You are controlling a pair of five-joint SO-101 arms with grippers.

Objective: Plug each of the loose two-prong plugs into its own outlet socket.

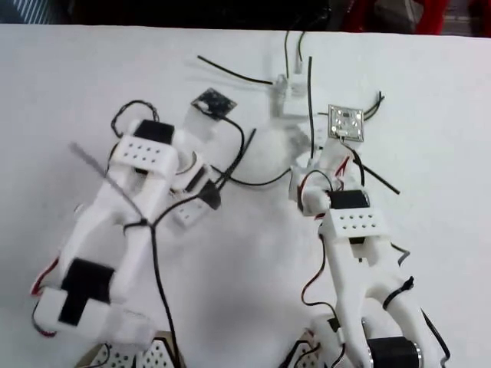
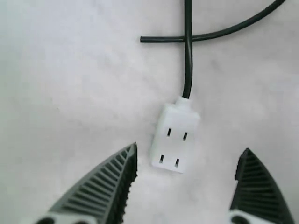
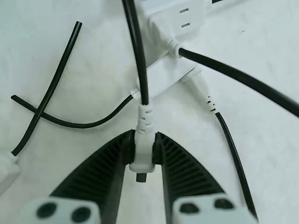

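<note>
Two grippers are at work. Our right gripper (image 3: 144, 135) is clamped on a white plug (image 3: 141, 158), with an outlet socket (image 3: 180, 16) just beyond it, farther off. Our left gripper (image 2: 189, 150) hangs wide open over a second socket (image 2: 174, 137). We should square the prongs to the slots before pushing.
</note>
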